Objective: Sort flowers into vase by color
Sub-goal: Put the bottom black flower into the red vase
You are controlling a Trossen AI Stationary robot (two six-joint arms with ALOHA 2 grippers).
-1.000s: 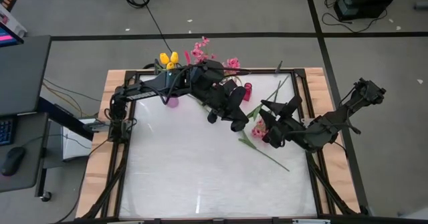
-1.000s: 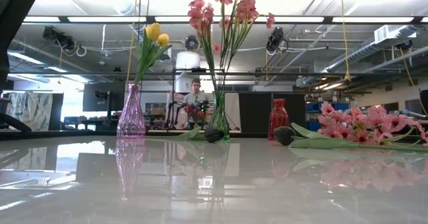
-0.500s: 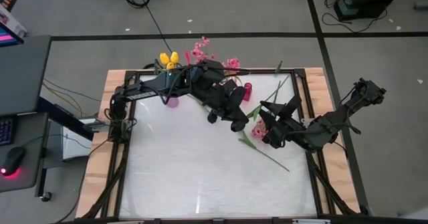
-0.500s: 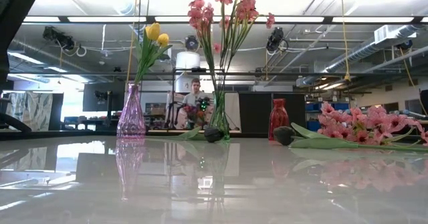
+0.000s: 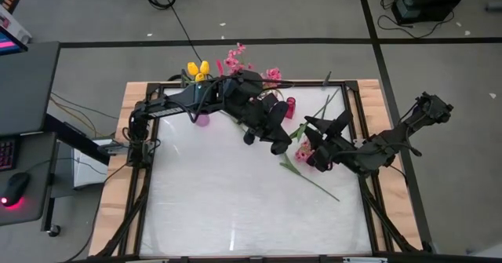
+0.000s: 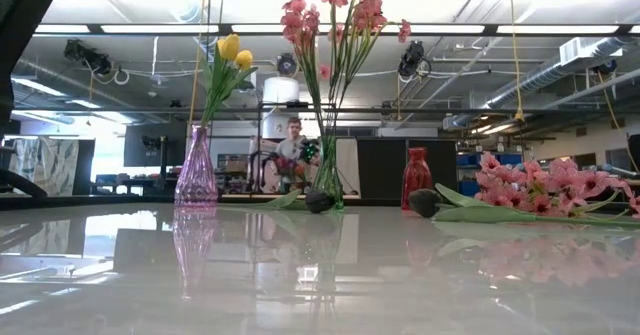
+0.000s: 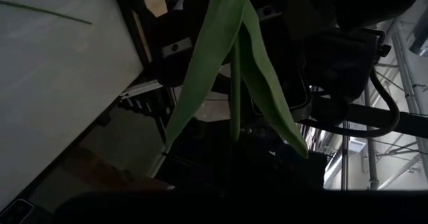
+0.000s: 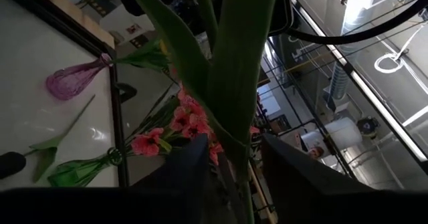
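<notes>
1. High view: the left gripper (image 5: 276, 134) hung over the back middle of the table (image 5: 235, 208), fingers pressed together on a green stem, close to the red vase (image 5: 291, 106), which looked to be where its flower belonged. The right gripper (image 5: 312, 151) hung high over the pink spray (image 5: 301, 149) lying right of centre, fingers part-way shut around broad leaves. Yellow tulips (image 5: 198, 69) already stood in the purple vase (image 5: 202, 119).

2. Low view: 3 vases stood along the back: the purple vase with yellow tulips (image 6: 232, 49), a clear green vase (image 6: 327, 180) with pink flowers, and the red vase (image 6: 416, 177), which showed no flower in it. 2 dark tulip heads (image 6: 423, 203) and the pink spray (image 6: 530, 187) lay flat on the table, unsorted. A person (image 6: 293, 147) sat far behind.

3. Left wrist view: a stem with 2 long leaves (image 7: 231, 70) rose from the pinch, so the grip was low on the stalk.

4. Right wrist view: broad leaves (image 8: 227, 70) stood between the 2 fingers (image 8: 190, 164), so the stem lay in the gap.

5. Against 1 second earlier, the right fingers had drawn slightly closer together; the flowers, the vases and the left arm had not moved.
</notes>
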